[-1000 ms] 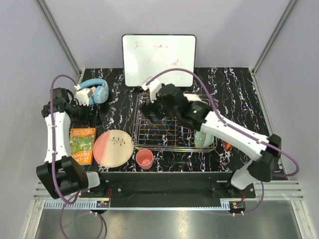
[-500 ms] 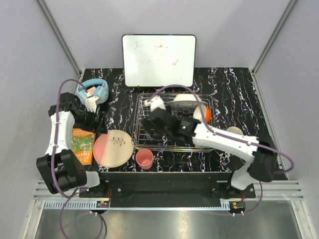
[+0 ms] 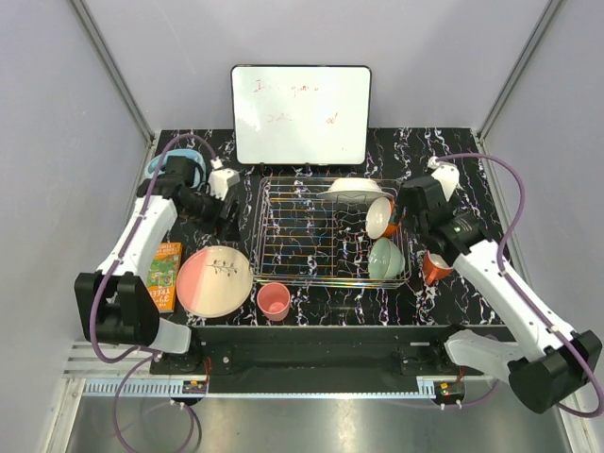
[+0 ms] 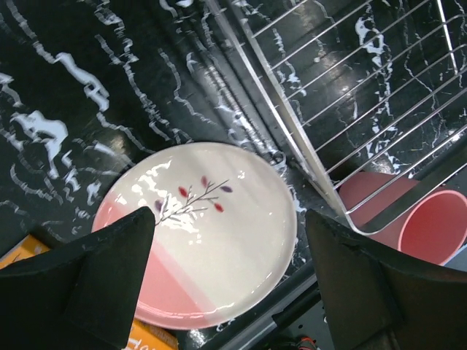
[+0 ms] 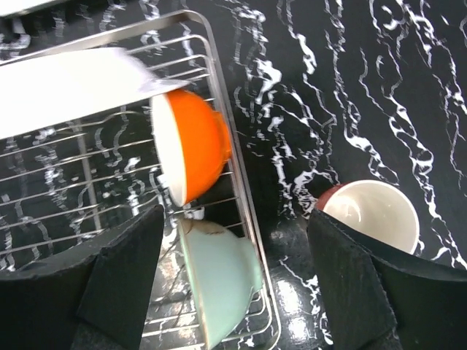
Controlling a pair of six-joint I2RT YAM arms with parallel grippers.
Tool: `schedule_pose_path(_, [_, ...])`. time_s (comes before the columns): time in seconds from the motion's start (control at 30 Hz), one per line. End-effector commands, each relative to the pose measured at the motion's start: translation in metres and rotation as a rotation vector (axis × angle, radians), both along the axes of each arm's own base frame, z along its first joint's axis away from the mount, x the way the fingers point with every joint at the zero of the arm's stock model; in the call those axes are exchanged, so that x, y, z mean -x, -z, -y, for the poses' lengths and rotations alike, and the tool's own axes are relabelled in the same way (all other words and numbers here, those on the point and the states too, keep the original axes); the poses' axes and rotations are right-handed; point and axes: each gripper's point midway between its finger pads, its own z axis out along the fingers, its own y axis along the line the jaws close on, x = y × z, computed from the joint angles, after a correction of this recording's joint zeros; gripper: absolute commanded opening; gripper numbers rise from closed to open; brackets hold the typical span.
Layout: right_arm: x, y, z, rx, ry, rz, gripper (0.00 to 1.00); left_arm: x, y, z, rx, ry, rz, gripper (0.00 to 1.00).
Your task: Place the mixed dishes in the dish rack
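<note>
left gripper [image 4: 230, 219]: fingers wide apart, holding nothing, up above the pink plate
right gripper [image 5: 235, 219]: fingers wide apart, holding nothing, over the rack's right edge
writing: the white board [image 3: 300, 113] has pale red scribbles and the orange book [image 3: 162, 274] has tiny words. I cannot read either.
pink plate [image 4: 211, 240]: round, shiny, part pink and part cream, with a little twig drawing. It lies flat on the table [image 3: 444, 160], just left of the rack.
pink cup [image 4: 430, 226]: smooth, by the rack's near edge
dish rack [image 3: 311, 236]: thin silver wires in a grid
inside the rack: white plate [image 5: 66, 91], orange bowl [image 5: 193, 142] with a white inside, mint-green bowl [image 5: 222, 281], both bowls standing on edge
orange mug [image 5: 372, 211]: white inside, on the black streaky table right of the rack
only from the top: the board
</note>
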Motion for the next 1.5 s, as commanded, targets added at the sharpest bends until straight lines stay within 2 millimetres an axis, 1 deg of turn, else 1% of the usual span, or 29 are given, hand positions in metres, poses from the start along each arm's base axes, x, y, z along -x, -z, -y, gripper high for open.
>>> schedule_pose_path(0.0, [-0.006, 0.031, 0.004, -0.014, 0.016, -0.108, 0.84, -0.017, -0.006, 0.017, -0.013, 0.001, 0.066, 0.86])
schedule_pose_path(0.07, [-0.008, 0.042, 0.004, -0.020, 0.008, -0.146, 0.78, -0.022, -0.002, 0.015, -0.023, -0.022, 0.071, 0.85])
schedule_pose_path(0.1, [-0.009, 0.052, 0.006, -0.026, 0.012, -0.180, 0.76, -0.024, 0.001, 0.013, -0.035, -0.032, 0.070, 0.84])
schedule_pose_path(0.13, [-0.010, 0.057, 0.007, -0.029, 0.013, -0.194, 0.69, -0.025, 0.003, 0.012, -0.040, -0.035, 0.072, 0.84])
schedule_pose_path(0.17, [-0.012, 0.060, 0.008, -0.030, 0.015, -0.200, 0.66, -0.028, 0.005, 0.012, -0.047, -0.039, 0.076, 0.84])
schedule_pose_path(0.2, [-0.012, 0.069, 0.011, -0.030, 0.020, -0.225, 0.65, -0.029, 0.008, 0.010, -0.065, -0.050, 0.072, 0.83])
schedule_pose_path(0.27, [-0.013, 0.075, 0.014, -0.026, 0.027, -0.240, 0.64, -0.031, 0.012, 0.009, -0.078, -0.051, 0.077, 0.82])
schedule_pose_path(0.5, [-0.012, 0.085, 0.023, -0.042, 0.039, -0.262, 0.64, -0.033, 0.029, 0.006, -0.149, -0.056, 0.087, 0.81])
schedule_pose_path(0.6, [-0.013, 0.092, 0.026, -0.048, 0.043, -0.275, 0.64, -0.032, 0.036, 0.010, -0.158, -0.049, 0.076, 0.80])
schedule_pose_path(0.7, [-0.016, 0.099, 0.031, -0.057, 0.049, -0.288, 0.64, -0.029, 0.041, 0.021, -0.153, -0.033, 0.062, 0.80])
schedule_pose_path(0.8, [-0.021, 0.106, 0.035, -0.067, 0.055, -0.302, 0.64, -0.030, 0.045, 0.030, -0.136, -0.028, 0.038, 0.80])
schedule_pose_path(0.87, [-0.026, 0.111, 0.038, -0.069, 0.057, -0.308, 0.64, -0.034, 0.044, 0.035, -0.132, -0.027, 0.044, 0.80])
schedule_pose_path(0.9, [-0.028, 0.111, 0.040, -0.079, 0.063, -0.309, 0.64, -0.034, 0.047, 0.037, -0.130, -0.026, 0.034, 0.80])
schedule_pose_path(1.03, [-0.039, 0.110, 0.049, -0.080, 0.075, -0.296, 0.64, -0.042, 0.044, 0.046, -0.123, -0.022, 0.040, 0.79])
schedule_pose_path(1.1, [-0.045, 0.109, 0.051, -0.089, 0.083, -0.292, 0.64, -0.045, 0.045, 0.048, -0.128, -0.019, 0.035, 0.79])
schedule_pose_path(1.13, [-0.048, 0.108, 0.056, -0.096, 0.099, -0.289, 0.64, -0.047, 0.043, 0.052, -0.126, -0.013, 0.042, 0.79])
schedule_pose_path(1.17, [-0.051, 0.109, 0.057, -0.104, 0.102, -0.288, 0.64, -0.049, 0.046, 0.054, -0.127, -0.009, 0.034, 0.79])
schedule_pose_path(1.23, [-0.058, 0.106, 0.057, -0.131, 0.102, -0.267, 0.63, -0.055, 0.042, 0.060, -0.125, -0.004, 0.042, 0.79])
schedule_pose_path(1.3, [-0.065, 0.107, 0.055, -0.141, 0.099, -0.268, 0.62, -0.060, 0.045, 0.063, -0.134, -0.002, 0.039, 0.79])
schedule_pose_path(1.33, [-0.068, 0.106, 0.054, -0.143, 0.096, -0.264, 0.62, -0.064, 0.041, 0.065, -0.130, -0.001, 0.049, 0.79])
schedule_pose_path(1.4, [-0.074, 0.105, 0.054, -0.144, 0.096, -0.260, 0.62, -0.070, 0.041, 0.068, -0.129, 0.000, 0.046, 0.79])
schedule_pose_path(1.43, [-0.076, 0.103, 0.054, -0.145, 0.098, -0.253, 0.62, -0.076, 0.035, 0.070, -0.124, 0.004, 0.063, 0.78])
schedule_pose_path(1.47, [-0.080, 0.101, 0.054, -0.144, 0.098, -0.247, 0.62, -0.079, 0.037, 0.072, -0.126, 0.009, 0.058, 0.78])
